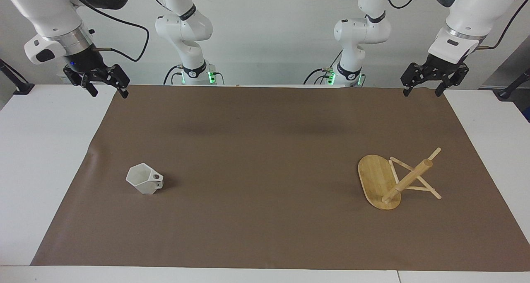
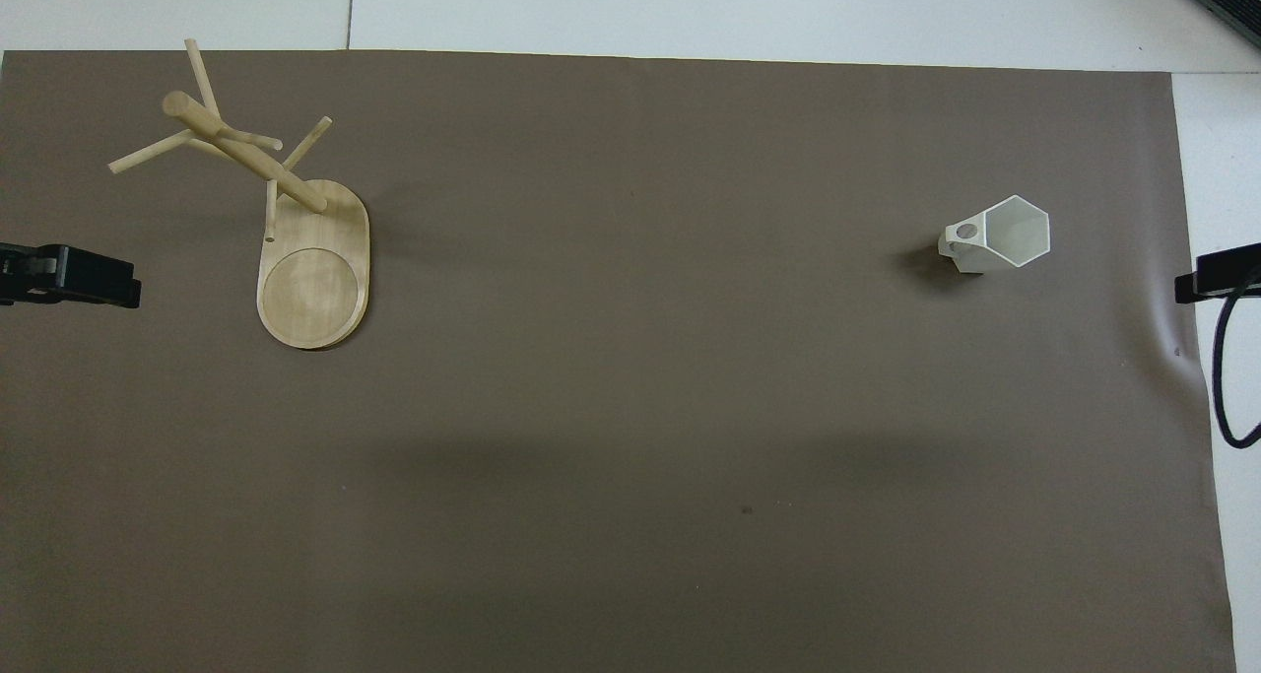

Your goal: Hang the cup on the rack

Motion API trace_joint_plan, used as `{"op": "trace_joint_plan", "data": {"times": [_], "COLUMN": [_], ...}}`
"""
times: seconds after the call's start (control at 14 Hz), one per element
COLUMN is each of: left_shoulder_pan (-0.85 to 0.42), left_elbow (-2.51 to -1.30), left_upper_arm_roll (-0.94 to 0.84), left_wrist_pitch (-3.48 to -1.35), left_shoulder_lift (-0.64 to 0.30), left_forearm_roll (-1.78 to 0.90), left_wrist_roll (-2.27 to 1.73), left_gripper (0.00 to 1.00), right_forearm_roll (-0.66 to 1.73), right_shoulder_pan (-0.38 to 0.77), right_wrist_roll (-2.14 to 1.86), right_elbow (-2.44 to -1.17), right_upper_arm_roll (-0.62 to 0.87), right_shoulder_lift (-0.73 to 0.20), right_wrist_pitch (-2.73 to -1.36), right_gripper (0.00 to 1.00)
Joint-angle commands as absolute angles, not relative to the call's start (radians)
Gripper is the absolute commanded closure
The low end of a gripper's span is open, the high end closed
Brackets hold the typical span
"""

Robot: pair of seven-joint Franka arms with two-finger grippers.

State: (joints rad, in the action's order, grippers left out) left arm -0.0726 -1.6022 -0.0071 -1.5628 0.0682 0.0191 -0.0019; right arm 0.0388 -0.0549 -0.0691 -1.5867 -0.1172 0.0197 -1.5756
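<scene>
Nothing of the task is showing as done — the cup is sitting on the brown mat toward the right arm's end of the table, and the rack is standing well apart from it toward the left arm's end. No peg is carrying anything. Judging by this, the whole job is remaining: grasping the cup, carrying it across, and threading its handle over a peg.

Both arms are waiting. The right gripper is hanging high by the mat's side at its own end, fingers spread wide and holding nothing. The left gripper is hanging high by the opposite side at its end, fingers likewise parted and empty.

The cup is white and faceted, with a hexagonal rim. It is resting upright, mouth open upward. Its blocky handle, pierced by a round hole, is pointing toward the rack's end of the table.

The rack is light bamboo: a flat oval base, a thick round post, thin pegs crossing near the top. The post is rising from the part of the base farther from the robots — the nearer part is lying bare.
</scene>
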Motion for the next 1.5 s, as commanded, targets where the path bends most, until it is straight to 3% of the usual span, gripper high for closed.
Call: {"op": "trace_joint_plan", "data": {"times": [0.0,0.78,1.42], "left_shoulder_pan": [-0.081,-0.081,-0.081], "left_elbow": [-1.614,-1.615,-1.614], "left_upper_arm_roll": [-0.002,-0.002,-0.002], "left_wrist_pitch": [-1.569,-1.571,-1.575], "left_shoulder_lift": [0.084,0.084,0.084], "left_forearm_roll": [0.014,0.014,0.014], "left_wrist_roll": [-0.003,-0.002,-0.003], "left_gripper": [0.0,0.0,0.0], "right_forearm_roll": [0.028,0.029,0.031], "right_shoulder_pan": [-0.049,-0.051,-0.092], "right_wrist_roll": [-0.061,-0.103,-0.205], "right_elbow": [-1.601,-1.617,-1.727], "right_upper_arm_roll": [-0.123,-0.123,-0.123], "right_shoulder_lift": [0.031,0.038,0.034], "right_wrist_pitch": [-1.597,-1.6,-1.839], "right_gripper": [0.0,0.0,0.0]}}
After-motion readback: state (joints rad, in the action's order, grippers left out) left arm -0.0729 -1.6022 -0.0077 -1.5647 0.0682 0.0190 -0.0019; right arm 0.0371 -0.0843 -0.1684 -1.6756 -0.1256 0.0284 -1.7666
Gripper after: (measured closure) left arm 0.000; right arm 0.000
